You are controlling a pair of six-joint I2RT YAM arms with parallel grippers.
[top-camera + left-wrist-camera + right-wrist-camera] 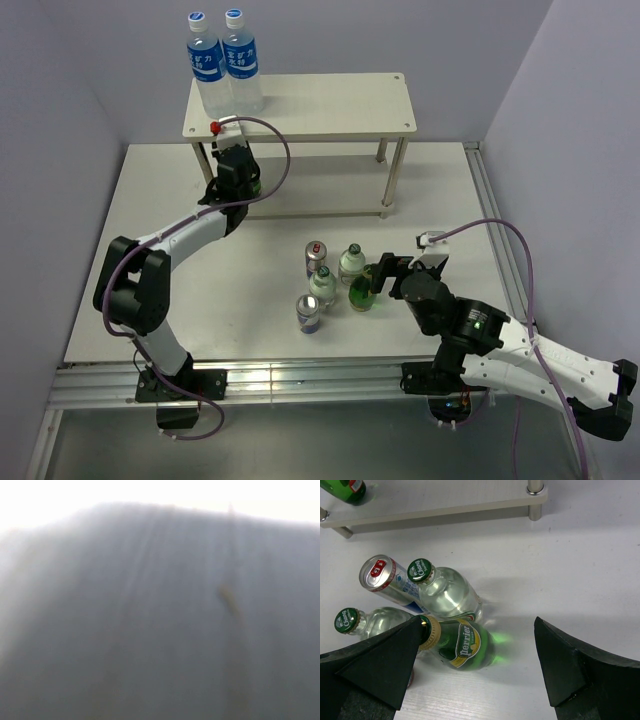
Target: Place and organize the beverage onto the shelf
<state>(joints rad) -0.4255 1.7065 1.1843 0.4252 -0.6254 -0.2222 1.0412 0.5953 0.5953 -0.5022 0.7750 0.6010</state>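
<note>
The right pincer point(479, 624) was spread wide, its two black fingers point(380, 670) low over the white surface point(580, 565). A dark green glass bottle with a yellow label point(465, 649) stood just ahead of the gap between them. Close behind that bottle stood a clear glass bottle with a green cap point(445, 592). A second clear green-capped bottle point(370, 622) stood beside it, and a slim silver-blue can with a red top point(385, 582) was just behind the two. From above, another slim silver-blue can point(309, 314) showed nearest the surface's near edge. The whole cluster sat around the middle of the surface, toward that near edge.

The left pincer point(243, 172) reached to the left end of the cream-white two-tier shelf point(330, 100), which stood along the far edge of the surface. It was pressed together, apparently pinching another dark green glass bottle point(256, 184), though the top view hid the contact and the left wrist view was only a grey blur. That bottle rested on the shelf's lower board point(445, 502), near its left front corner. Two tall clear plastic water bottles with blue labels point(225, 62) stood side by side at the left end of the upper board.
</note>
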